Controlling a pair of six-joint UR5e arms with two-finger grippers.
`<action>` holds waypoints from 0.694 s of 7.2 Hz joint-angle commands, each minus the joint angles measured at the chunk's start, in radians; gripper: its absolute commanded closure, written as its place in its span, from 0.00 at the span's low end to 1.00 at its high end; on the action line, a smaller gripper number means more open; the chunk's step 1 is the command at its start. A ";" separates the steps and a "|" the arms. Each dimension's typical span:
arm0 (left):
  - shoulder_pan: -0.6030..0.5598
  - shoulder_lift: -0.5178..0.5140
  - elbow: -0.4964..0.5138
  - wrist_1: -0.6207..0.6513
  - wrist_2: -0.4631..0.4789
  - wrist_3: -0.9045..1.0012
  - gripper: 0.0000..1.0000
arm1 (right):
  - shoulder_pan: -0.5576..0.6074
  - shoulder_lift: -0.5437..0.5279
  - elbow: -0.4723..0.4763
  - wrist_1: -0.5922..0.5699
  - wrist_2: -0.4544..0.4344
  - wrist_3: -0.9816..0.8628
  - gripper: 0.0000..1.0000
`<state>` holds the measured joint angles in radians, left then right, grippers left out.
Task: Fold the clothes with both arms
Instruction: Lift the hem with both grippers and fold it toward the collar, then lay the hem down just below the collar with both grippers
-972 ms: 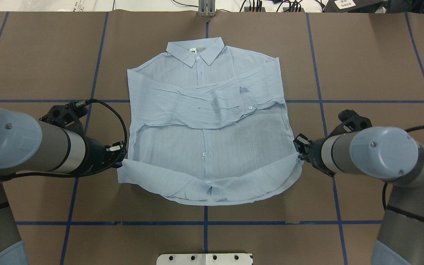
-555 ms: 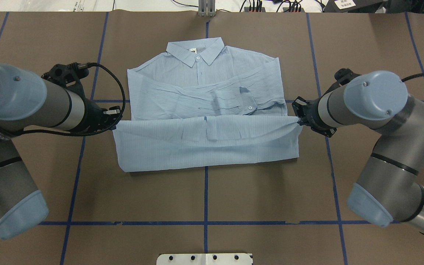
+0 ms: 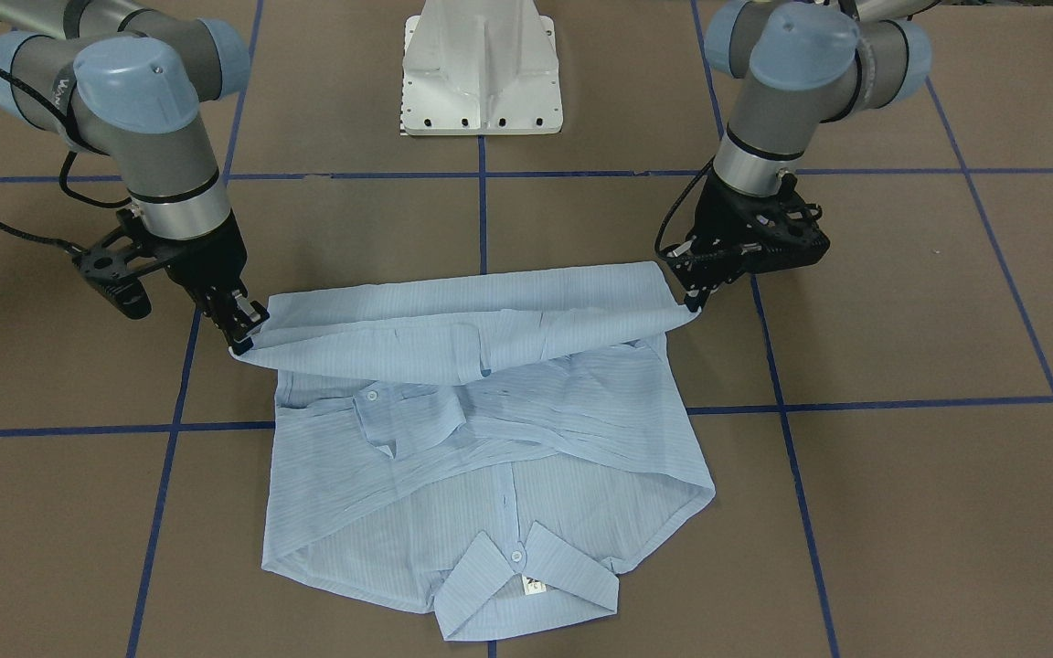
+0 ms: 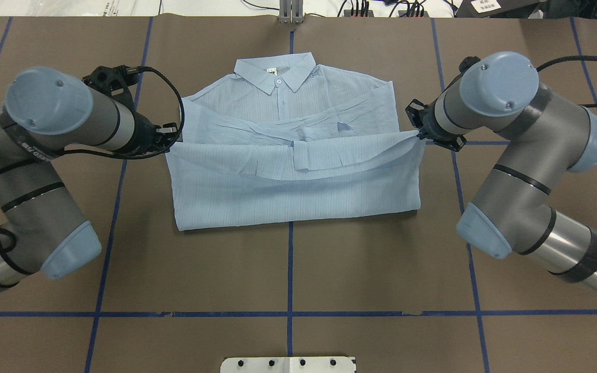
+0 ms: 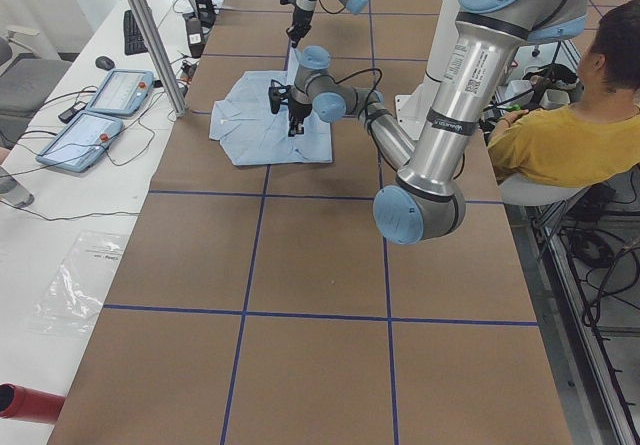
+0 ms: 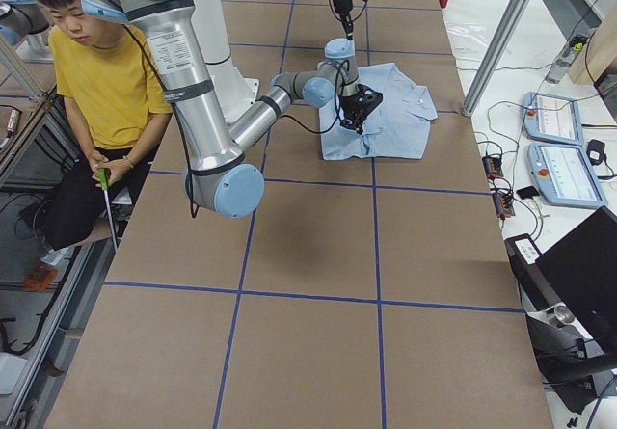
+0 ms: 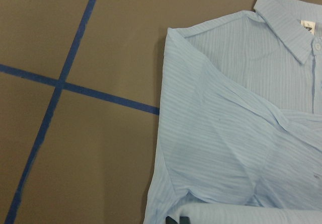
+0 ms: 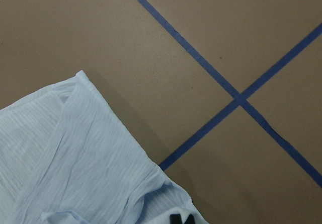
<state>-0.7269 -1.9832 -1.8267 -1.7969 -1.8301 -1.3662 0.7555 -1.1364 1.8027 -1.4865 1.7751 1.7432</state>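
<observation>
Hem pinched at both corners
The front view shows my left gripper [image 3: 696, 297] and right gripper [image 3: 239, 334] each clenched on a hem corner of the shirt [image 3: 490, 439], raised clear; overhead hides the height. The shirt lies toward the worktop's [image 3: 856, 512] far edge.

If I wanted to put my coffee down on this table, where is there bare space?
A wide bare patch of table lies between the folded edge of the shirt and the white base plate. The corners flanking the collar are bare. It is crowded at the shirt's sides, where the left end effector and right end effector pinch its hem.
</observation>
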 commanded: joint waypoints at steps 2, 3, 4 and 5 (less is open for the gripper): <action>-0.068 -0.066 0.215 -0.113 0.003 0.060 1.00 | 0.025 0.090 -0.150 0.008 -0.002 -0.047 1.00; -0.078 -0.090 0.295 -0.160 0.006 0.065 1.00 | 0.040 0.096 -0.195 0.037 -0.006 -0.082 1.00; -0.081 -0.118 0.364 -0.209 0.006 0.065 1.00 | 0.056 0.145 -0.304 0.127 -0.006 -0.089 1.00; -0.082 -0.124 0.382 -0.241 0.006 0.064 1.00 | 0.054 0.190 -0.386 0.164 -0.006 -0.091 1.00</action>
<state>-0.8049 -2.0895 -1.4948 -1.9898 -1.8244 -1.3032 0.8036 -0.9988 1.5235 -1.3852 1.7693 1.6608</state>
